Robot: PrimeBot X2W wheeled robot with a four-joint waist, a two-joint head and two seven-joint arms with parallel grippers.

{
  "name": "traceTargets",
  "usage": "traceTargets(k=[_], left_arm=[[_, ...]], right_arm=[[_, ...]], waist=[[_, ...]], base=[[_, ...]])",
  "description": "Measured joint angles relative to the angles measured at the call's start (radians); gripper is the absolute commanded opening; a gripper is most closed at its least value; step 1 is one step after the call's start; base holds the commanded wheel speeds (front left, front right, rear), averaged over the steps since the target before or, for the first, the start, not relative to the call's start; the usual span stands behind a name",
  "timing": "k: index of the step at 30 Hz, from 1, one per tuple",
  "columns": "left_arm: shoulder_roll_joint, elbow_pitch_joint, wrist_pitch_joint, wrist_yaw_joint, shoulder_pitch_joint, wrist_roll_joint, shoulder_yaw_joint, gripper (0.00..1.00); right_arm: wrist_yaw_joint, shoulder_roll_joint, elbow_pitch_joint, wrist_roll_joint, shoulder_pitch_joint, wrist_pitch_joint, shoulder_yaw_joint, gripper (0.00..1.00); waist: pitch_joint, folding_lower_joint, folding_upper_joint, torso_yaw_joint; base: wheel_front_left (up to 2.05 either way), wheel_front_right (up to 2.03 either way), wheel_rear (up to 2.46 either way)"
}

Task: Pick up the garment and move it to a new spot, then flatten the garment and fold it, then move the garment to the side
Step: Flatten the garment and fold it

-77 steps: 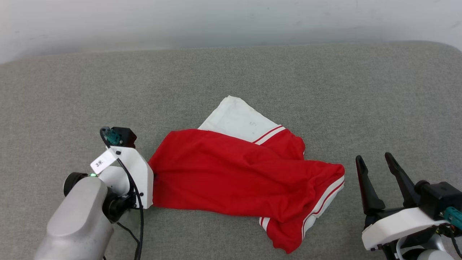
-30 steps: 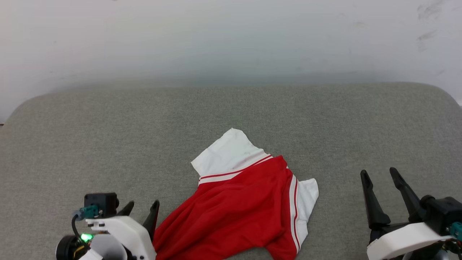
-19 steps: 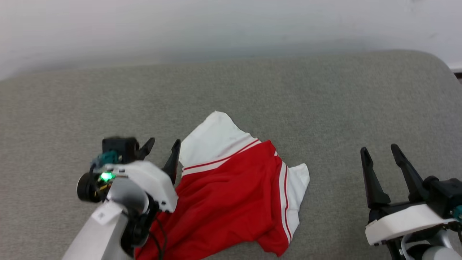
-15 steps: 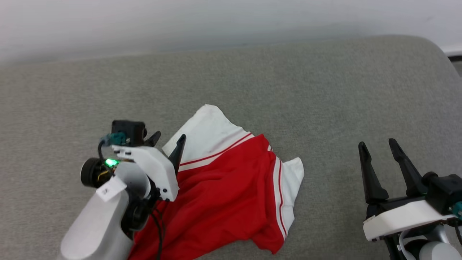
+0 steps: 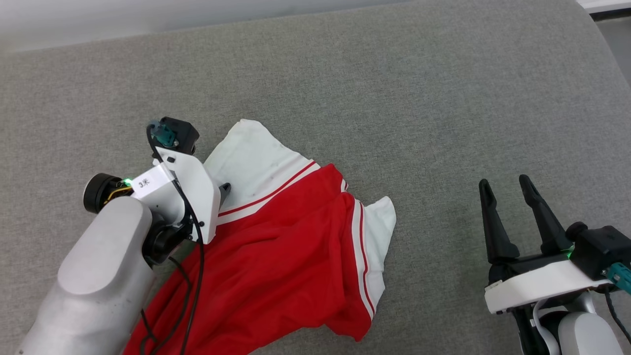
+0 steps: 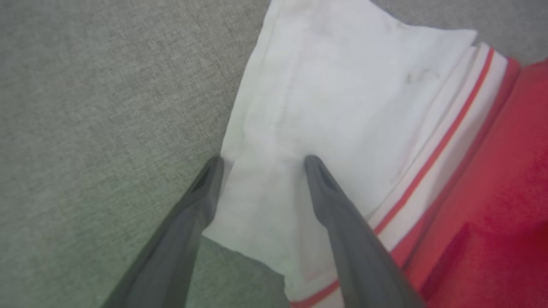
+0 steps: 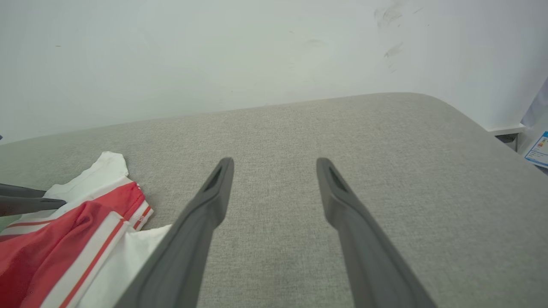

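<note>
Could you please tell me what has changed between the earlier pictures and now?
The left gripper has moved along the garment from its lower left edge up to the white sleeve. Its open fingers now straddle the sleeve's edge, not yet closed. The garment's lay changed early on and has held since. The right gripper stays open over the grey cushion. The head view itself has shifted.

garment [image 5: 291, 246]: was red in the body, with white sleeves and white trim bands crossed by a thin red stripe
padded surface [image 5: 419, 88]: was plain grey with a fine woven fleck
wall [image 7: 214, 51]: was off-white, with a few dark scuffs
left gripper [image 6: 263, 159]: was dark grey, white at the base
right gripper [image 5: 504, 180]: was black, white at the base
</note>
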Motion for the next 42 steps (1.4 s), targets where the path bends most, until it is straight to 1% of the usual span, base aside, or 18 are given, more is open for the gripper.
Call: traceTargets(k=[2,3,4,5,8,12,15,19,29,32,36,38,39,40,42], left_arm=[[0.001,0.003,0.033,-0.006,-0.006,-0.004,-0.008,1.00],[0.002,0.003,0.053,-0.008,-0.015,-0.006,-0.013,0.47],[0.006,-0.001,0.057,-0.011,-0.017,-0.005,-0.018,0.05],[0.007,-0.004,0.057,-0.012,-0.018,0.000,-0.025,0.00],[0.006,-0.013,0.024,-0.010,-0.015,0.016,-0.033,0.00],[0.014,-0.025,-0.058,0.010,0.004,0.050,-0.036,0.00],[0.026,-0.040,-0.109,0.044,0.031,0.053,-0.015,0.00],[0.050,-0.057,-0.165,0.102,0.109,0.044,0.026,0.00],[0.068,-0.147,-0.277,0.234,0.392,-0.061,0.160,0.00],[0.058,-0.178,-0.296,0.260,0.478,-0.095,0.185,0.00],[0.040,-0.202,-0.323,0.277,0.546,-0.115,0.195,0.00],[0.026,-0.205,-0.340,0.276,0.559,-0.121,0.194,0.00],[0.021,-0.202,-0.354,0.276,0.565,-0.121,0.194,0.34],[0.017,-0.198,-0.367,0.276,0.568,-0.121,0.195,1.00],[0.011,-0.186,-0.402,0.267,0.568,-0.117,0.196,1.00]], right_arm=[[0.000,0.000,0.011,0.000,-0.003,-0.005,0.000,1.00],[0.000,0.000,0.015,0.002,-0.005,-0.010,-0.001,1.00],[0.000,0.000,0.020,0.003,-0.008,-0.011,-0.002,1.00],[0.000,0.000,0.025,0.004,-0.010,-0.013,-0.004,1.00],[0.000,0.000,0.034,0.004,-0.016,-0.017,-0.007,1.00],[0.000,0.000,0.038,-0.002,-0.016,-0.016,-0.016,1.00],[0.000,0.000,0.036,-0.011,-0.013,-0.008,-0.030,1.00],[0.000,0.000,0.030,-0.018,0.003,0.004,-0.033,1.00],[0.000,0.000,-0.002,-0.029,0.053,0.044,-0.046,1.00],[0.000,0.000,-0.009,-0.029,0.069,0.054,-0.051,1.00],[0.000,0.000,-0.022,-0.031,0.083,0.069,-0.056,1.00],[0.000,0.000,-0.025,-0.032,0.091,0.074,-0.060,1.00],[0.000,0.000,-0.027,-0.032,0.093,0.080,-0.061,1.00],[0.000,0.000,-0.029,-0.032,0.096,0.081,-0.062,1.00],[0.000,0.000,-0.035,-0.035,0.110,0.089,-0.062,1.00]], waist=[[0.005,-0.0001,0.0000,-0.003],[0.006,-0.0001,0.0000,-0.002],[0.006,-0.0001,0.0000,-0.001],[0.006,-0.0001,0.0000,0.001],[0.003,0.0000,0.0000,0.013],[-0.013,0.0000,0.0000,0.034],[-0.030,0.0000,0.0000,0.055],[-0.062,0.0000,0.0000,0.081],[-0.138,-0.0001,0.0000,0.130],[-0.157,-0.0001,0.0000,0.137],[-0.177,-0.0001,0.0000,0.141],[-0.188,-0.0001,0.0000,0.144],[-0.194,-0.0001,0.0000,0.145],[-0.200,-0.0001,0.0000,0.145],[-0.213,-0.0001,0.0000,0.148]], base=[[0.00,0.00,0.00],[0.00,0.00,0.00],[0.00,0.00,0.00],[0.00,0.00,0.00],[0.00,0.00,0.00],[0.00,0.00,0.00],[0.00,0.00,0.00],[0.00,0.00,0.00],[0.00,0.00,0.00],[0.00,0.00,0.00],[0.00,0.00,0.00],[0.00,0.00,0.00],[0.00,0.00,0.00],[0.00,0.00,0.00],[0.00,0.00,0.00]])
